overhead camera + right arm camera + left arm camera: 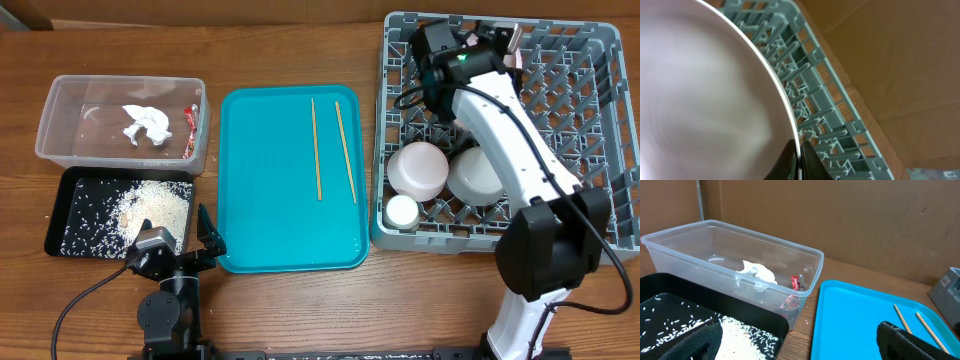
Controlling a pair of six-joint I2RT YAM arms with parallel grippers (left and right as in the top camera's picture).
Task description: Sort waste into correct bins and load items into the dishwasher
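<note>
My right gripper [799, 155] is shut on the rim of the round white plate [705, 100] and holds it on edge over the far part of the grey dish rack [600, 130]. Two white bowls [418, 168] [475, 175] and the small white cup [402, 211] sit in the rack's near left part. Two chopsticks [316, 150] [346, 150] lie on the teal tray [270, 220]. The clear tub [60, 110] holds the napkin [145, 122] and the red wrapper [190, 125]. Rice [150, 208] lies in the black tray [75, 215]. My left gripper [797, 347] is open and empty, low between the black tray and the teal tray.
The right arm [520, 140] stretches across the rack above the bowls. A brown cardboard wall [840, 225] stands behind the table. The left arm's base [170, 310] sits at the table's front edge.
</note>
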